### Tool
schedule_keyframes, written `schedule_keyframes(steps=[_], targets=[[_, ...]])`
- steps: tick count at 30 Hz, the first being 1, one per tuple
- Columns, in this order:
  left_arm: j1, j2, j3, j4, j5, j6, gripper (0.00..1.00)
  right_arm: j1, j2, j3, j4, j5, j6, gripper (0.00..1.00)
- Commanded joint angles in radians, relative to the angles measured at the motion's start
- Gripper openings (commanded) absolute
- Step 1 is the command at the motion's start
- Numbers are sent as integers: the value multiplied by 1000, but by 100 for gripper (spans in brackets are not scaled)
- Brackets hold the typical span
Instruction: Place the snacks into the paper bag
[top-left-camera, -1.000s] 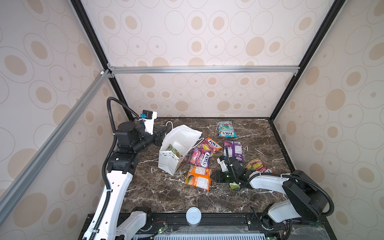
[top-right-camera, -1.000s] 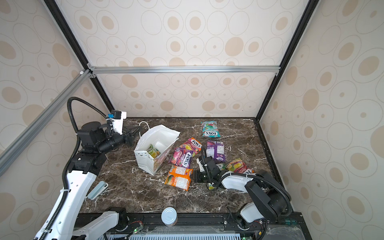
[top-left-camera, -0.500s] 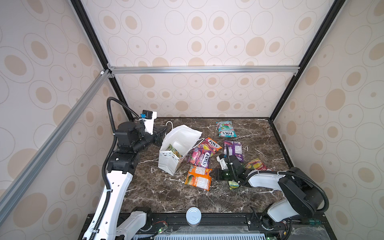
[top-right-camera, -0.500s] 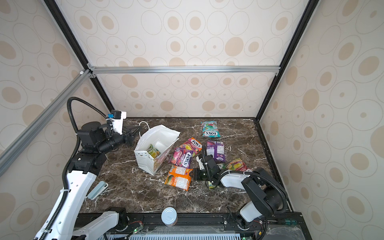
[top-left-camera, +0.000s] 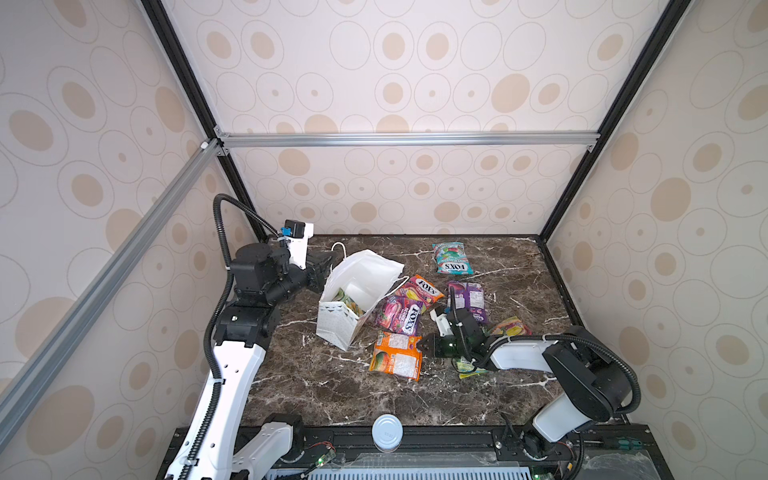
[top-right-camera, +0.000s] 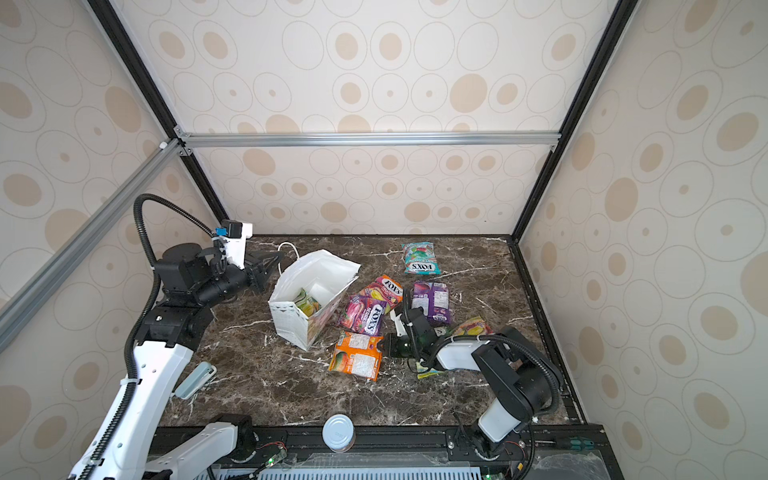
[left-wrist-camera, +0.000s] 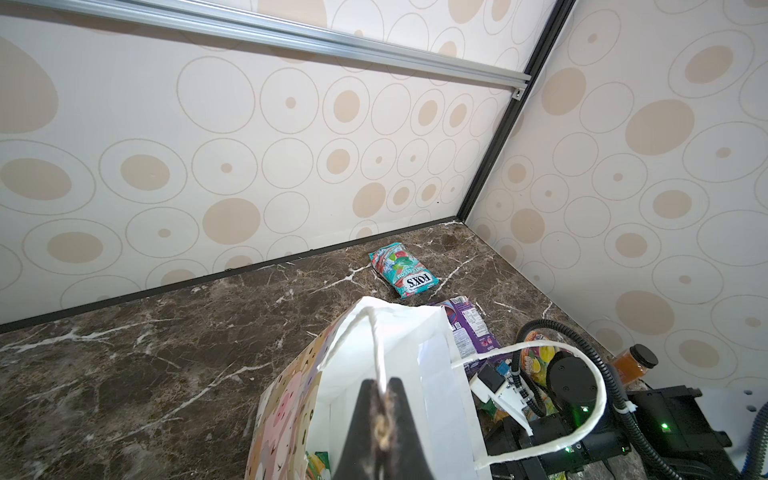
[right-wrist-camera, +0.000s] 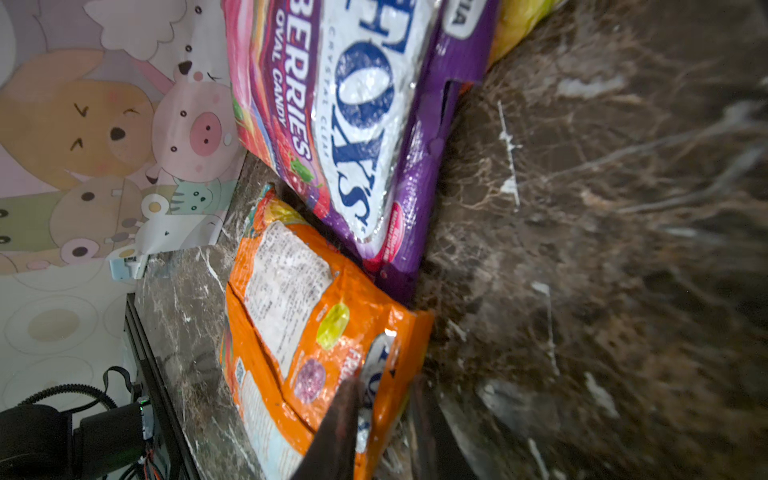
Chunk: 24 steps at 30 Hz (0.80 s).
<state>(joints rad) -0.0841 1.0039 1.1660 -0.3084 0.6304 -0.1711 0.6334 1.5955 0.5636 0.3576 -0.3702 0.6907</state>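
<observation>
Top views: paper bag (top-left-camera: 330, 322) stands open, left of centre on the surface (top-left-camera: 316, 386), with one snack (top-left-camera: 347, 299) down inside it. The left gripper (top-left-camera: 322, 270) sits at the bag's far-left rim. Other snacks lie loose on the surface, right of the bag:
- teal packet (top-left-camera: 451, 257): far, on its own
- red-orange packet (top-left-camera: 422, 289) and magenta packet (top-left-camera: 399, 316): overlapping, just beside the bag
- purple packet (top-left-camera: 467, 297): right of those two
- orange packet (top-left-camera: 395, 355): nearest of the group, just near of the magenta one
- yellow packet (top-left-camera: 511, 326) and green packet (top-left-camera: 469, 370): partly under the right arm

The right gripper (top-left-camera: 422, 345) is low, tips at the orange packet's right edge. Layout is the same in both top views. White cap (top-left-camera: 386, 432) sits at the near edge.

Left wrist: the left gripper (left-wrist-camera: 380, 415) is pressed together on the bag's cord handle (left-wrist-camera: 376, 345), bag mouth right behind it. Teal packet (left-wrist-camera: 403, 270) lies far off by the back wall. Amber jar (left-wrist-camera: 633, 361) with a black lid stands past the right arm, near the right wall.

Right wrist: the right gripper (right-wrist-camera: 382, 390) straddles a corner of the orange packet (right-wrist-camera: 291, 299), one finger above it, one down by the surface, with a narrow gap between. Can't tell if it's actually biting. Magenta packet (right-wrist-camera: 353, 104) lies just beyond the orange one. Bag's cartoon-animal side (right-wrist-camera: 104, 124) is past that.
</observation>
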Motion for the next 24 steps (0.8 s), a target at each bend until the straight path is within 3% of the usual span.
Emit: schedule_keyframes(steps=[1,8,24], targets=[[4,-16,4,34,13,-10,0,-5,11,7,29,-10,9,15],[4,-14,3,36,8,-10,0,-8,-19,9,17,-12,10,0],[4,-21,-2,42,-4,-10,0,-8,-229,31,-150,24,-32,0]])
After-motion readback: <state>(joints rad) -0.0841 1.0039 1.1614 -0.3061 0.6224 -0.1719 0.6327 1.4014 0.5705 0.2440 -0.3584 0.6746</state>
